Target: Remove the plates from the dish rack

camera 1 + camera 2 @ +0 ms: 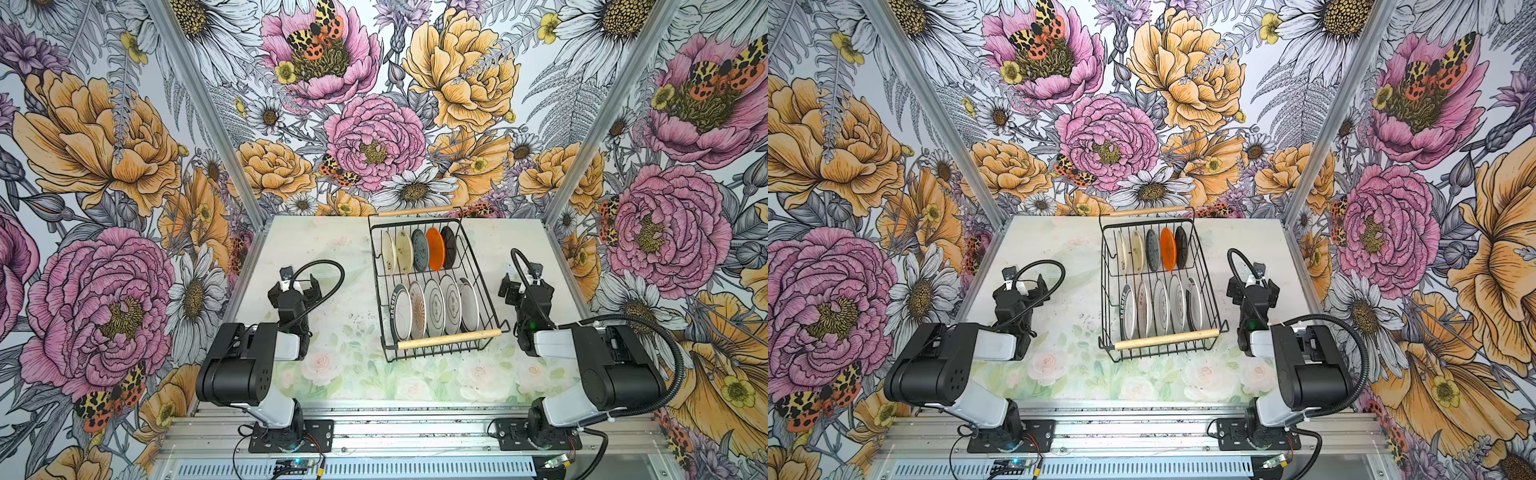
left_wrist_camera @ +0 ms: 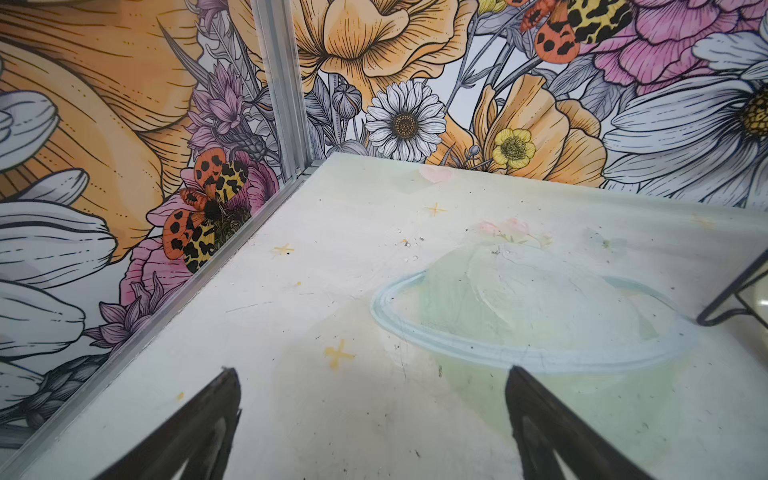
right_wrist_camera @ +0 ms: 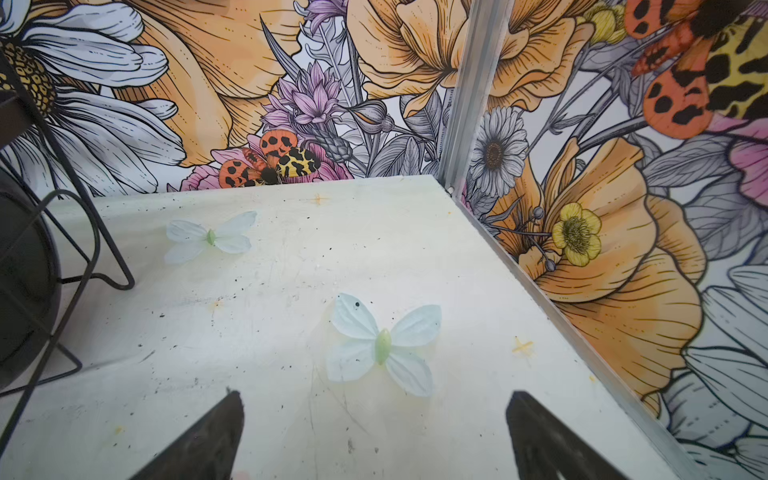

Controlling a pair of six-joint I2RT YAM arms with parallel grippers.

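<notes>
Ten plates (image 1: 434, 313) stand on edge, wire-propped, in the dish rack (image 1: 449, 338) toward the far edge of the bench (image 1: 332, 257), while our left fingers (image 2: 199, 432) and right fingers (image 3: 208, 436) flank it, spread wide, empty, seemingly awaiting a rim.

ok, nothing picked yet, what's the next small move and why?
Probably ease the right pincer toward the near row's rightmost plate. Both it and the left pincer are open and empty beside the dish rack, all ten plates stand inside, and that one sits nearest.
</notes>
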